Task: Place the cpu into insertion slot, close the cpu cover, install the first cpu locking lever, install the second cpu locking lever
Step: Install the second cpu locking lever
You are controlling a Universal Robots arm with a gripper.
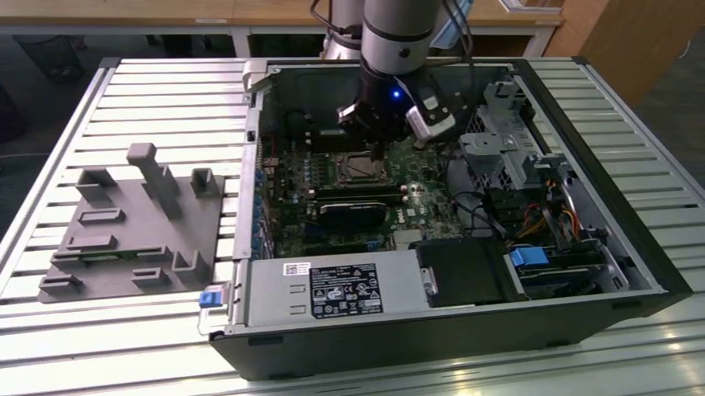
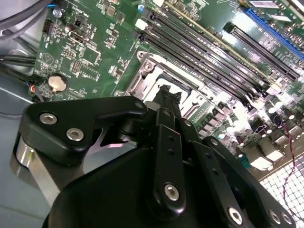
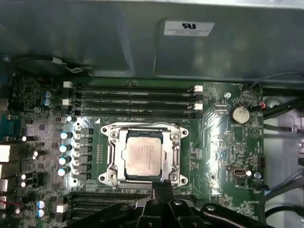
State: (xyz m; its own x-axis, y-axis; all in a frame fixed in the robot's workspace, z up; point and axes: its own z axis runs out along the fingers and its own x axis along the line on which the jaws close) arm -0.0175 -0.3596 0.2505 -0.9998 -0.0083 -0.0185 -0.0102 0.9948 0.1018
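Note:
The cpu point(image 3: 145, 156), a pale metal square, lies flat in the insertion slot point(image 3: 110, 176) on the green board. The silver cpu cover point(image 3: 172, 153) lies down around it as a frame. My gripper point(image 3: 161, 186) is shut, its black tips together at the slot's edge nearest the wrist, with nothing visible between them. In the second wrist view the gripper point(image 2: 167, 96) hangs just above the slot's metal frame point(image 2: 148, 71). In the exterior view the gripper point(image 1: 380, 150) is inside the open computer case, right beside the slot point(image 1: 352, 165). I cannot tell how the locking levers stand.
Long black memory slots point(image 3: 133, 102) run on both sides of the socket. A coin battery point(image 3: 240, 114) and cables point(image 3: 280, 190) lie to one side. A black block point(image 1: 355, 216), power supply point(image 1: 330, 293) and drive cage point(image 1: 518, 148) crowd the case. A grey fixture point(image 1: 138, 227) sits at the exterior view's left.

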